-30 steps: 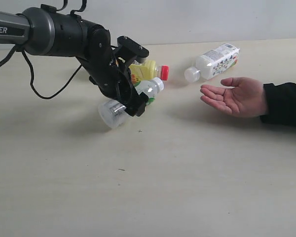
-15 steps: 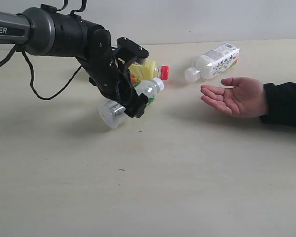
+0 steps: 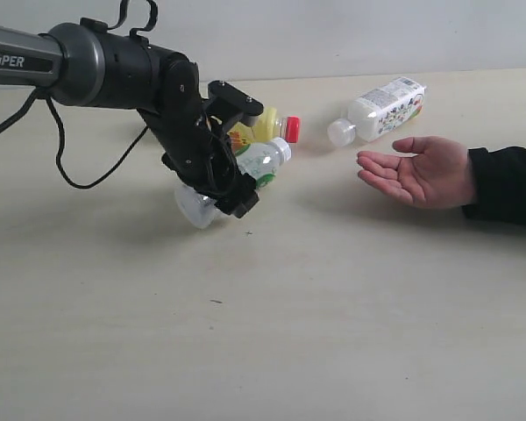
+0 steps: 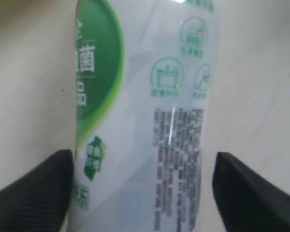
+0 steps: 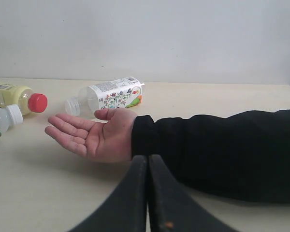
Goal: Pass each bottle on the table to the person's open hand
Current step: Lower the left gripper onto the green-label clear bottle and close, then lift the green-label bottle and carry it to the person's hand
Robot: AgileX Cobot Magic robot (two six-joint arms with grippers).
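Note:
On the table [image 3: 333,316] lies a whitish bottle [image 3: 265,160] with a green label and a white cap. My left gripper [image 3: 244,167] stands open astride it. In the left wrist view the bottle [image 4: 150,96] fills the space between the fingers: one finger [image 4: 34,193] touches it and a narrow gap shows at the other. A yellow bottle [image 3: 267,125] with a red cap lies just behind. Another whitish bottle [image 3: 386,105] lies further right. The person's open hand [image 3: 421,171] rests palm up on the right. My right gripper [image 5: 147,166] is shut and empty, near the black sleeve.
The person's forearm in a black sleeve [image 3: 508,184] reaches in from the right edge. A black cable [image 3: 79,171] hangs in a loop from the left arm. A pale wall [image 5: 145,38] stands behind the table's far edge.
The left gripper has sunk a little over the green-labelled bottle and its jaws have drawn closer round it. The hand and the other bottles have not moved.

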